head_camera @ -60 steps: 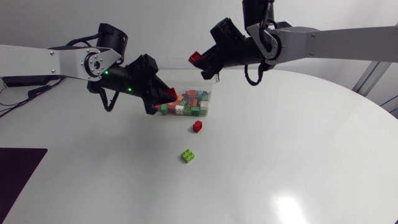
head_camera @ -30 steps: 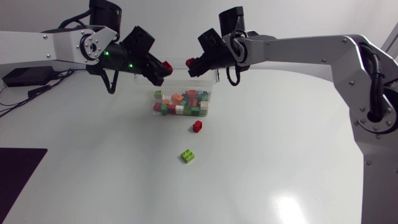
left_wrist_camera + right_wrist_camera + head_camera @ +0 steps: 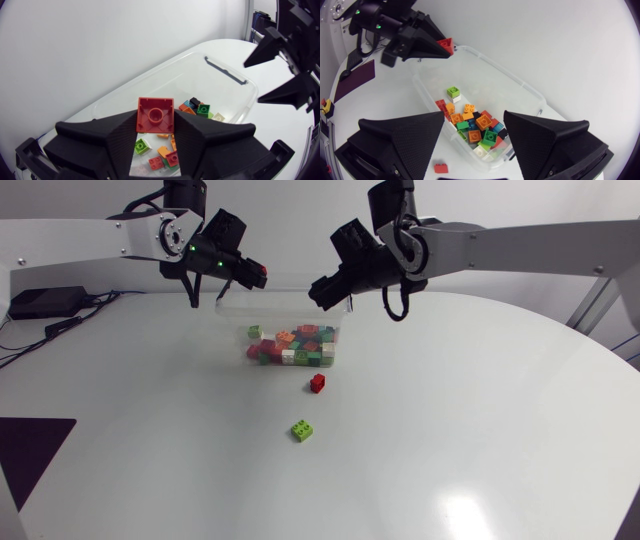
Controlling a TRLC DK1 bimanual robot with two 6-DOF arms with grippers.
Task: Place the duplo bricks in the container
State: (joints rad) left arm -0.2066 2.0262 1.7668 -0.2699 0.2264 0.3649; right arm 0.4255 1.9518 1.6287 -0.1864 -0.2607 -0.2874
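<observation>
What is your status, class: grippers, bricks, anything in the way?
Left gripper shut on red brick over container. Right gripper open, empty. Second red brick and green brick lie outside on table. No obstruction seen.

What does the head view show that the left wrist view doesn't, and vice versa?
Head only: a lime green brick and a small red brick loose on the table, outside the container. Left wrist only: the hollow underside of the red brick that the left claw is shut on. Both: the clear container of mixed bricks and the open right claw near it.
</observation>
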